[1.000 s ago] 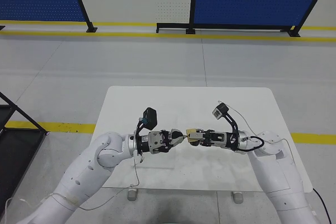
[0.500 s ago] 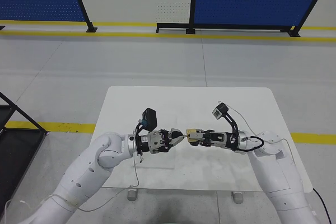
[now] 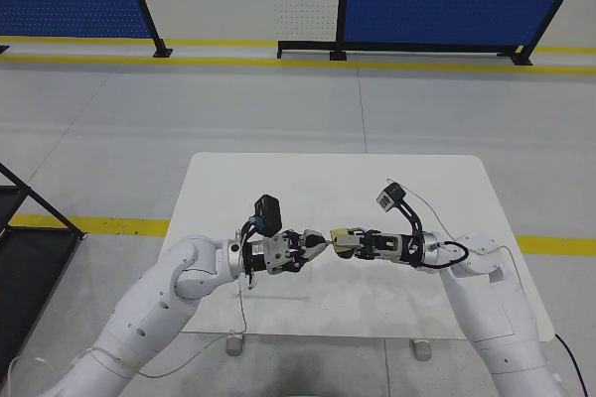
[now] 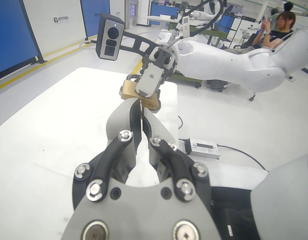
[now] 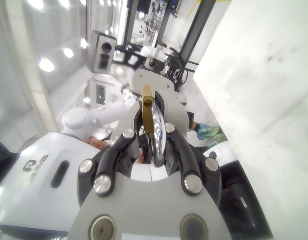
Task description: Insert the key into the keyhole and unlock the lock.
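While both arms hang over the table (image 3: 427,179), I see the two grippers meeting tip to tip a little toward 6 o'clock from its middle. My right gripper (image 5: 151,99) sits at 3 o'clock of the meeting point and pinches the brass lock (image 4: 128,91) flat between its fingers. The shackle points back toward the wrist, and the lock is held above the tabletop.

My left gripper (image 4: 141,107) sits at 9 o'clock, its fingers pressed almost together with only a sliver of gap. Their tips stop just short of the lock's bottom edge. I cannot make out the key between them (whatever sits in that sliver is hidden by the pads). Those tips also cover the keyhole, and one right finger (image 4: 150,79) lies across the lock's face, so little of the brass shows from the left wrist.

Blue panels (image 3: 447,20) stand beyond the table at 12 o'clock, with a black rack (image 3: 10,228) on the floor at 9 o'clock. A yellow line (image 3: 89,225) runs under the table's sides. A grey box (image 4: 204,148) with a cable lies on the floor just beside the table.
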You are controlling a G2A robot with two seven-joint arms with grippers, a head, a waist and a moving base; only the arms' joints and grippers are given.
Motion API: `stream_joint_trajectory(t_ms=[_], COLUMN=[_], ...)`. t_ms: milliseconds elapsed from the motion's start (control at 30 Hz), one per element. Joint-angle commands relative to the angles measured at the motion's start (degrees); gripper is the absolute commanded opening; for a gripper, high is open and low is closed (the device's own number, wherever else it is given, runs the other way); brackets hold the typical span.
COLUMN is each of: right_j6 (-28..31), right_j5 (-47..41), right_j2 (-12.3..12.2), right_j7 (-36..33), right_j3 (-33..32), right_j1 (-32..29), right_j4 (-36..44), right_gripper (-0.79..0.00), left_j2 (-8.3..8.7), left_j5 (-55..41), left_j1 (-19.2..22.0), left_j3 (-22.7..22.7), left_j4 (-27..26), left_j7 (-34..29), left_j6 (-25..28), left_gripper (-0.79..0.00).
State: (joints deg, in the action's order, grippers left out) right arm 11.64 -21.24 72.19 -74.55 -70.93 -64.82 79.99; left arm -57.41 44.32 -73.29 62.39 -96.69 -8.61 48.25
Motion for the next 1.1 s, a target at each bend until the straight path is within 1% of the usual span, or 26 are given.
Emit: stream_joint_trajectory(t_ms=[0,333,667,700,733,1067], right_j6=[0.0,0.0,0.0,0.0,0.0,0.0], right_j5=[0.0,0.0,0.0,0.0,0.0,0.0], right_j2=[0.0,0.0,0.0,0.0,0.0,0.0], right_j7=[0.0,0.0,0.0,0.0,0.0,0.0], right_j3=[0.0,0.0,0.0,0.0,0.0,0.0], right_j1=[0.0,0.0,0.0,0.0,0.0,0.0], right_j4=[0.0,0.0,0.0,0.0,0.0,0.0], right_gripper=[-0.785,-0.785,-0.785,-0.785,-0.785,-0.785], left_j2=[-0.02,-0.05,-0.2,-0.21,-0.23,-0.2], left_j5=[0.6,5.5,6.7,6.7,6.6,5.2], left_j1=[-0.1,-0.7,-1.1,-1.1,-1.2,-1.6], left_j3=[0.1,0.8,0.9,0.9,0.9,2.1], left_j4=[-0.2,-1.6,-1.7,-1.7,-1.7,-1.2], left_j7=[0.1,1.3,2.1,2.0,2.0,2.0], left_j6=[0.1,-0.6,-0.7,-0.8,-1.0,-1.4], left_gripper=[-0.785,-0.785,-0.779,-0.409,0.0,0.0])
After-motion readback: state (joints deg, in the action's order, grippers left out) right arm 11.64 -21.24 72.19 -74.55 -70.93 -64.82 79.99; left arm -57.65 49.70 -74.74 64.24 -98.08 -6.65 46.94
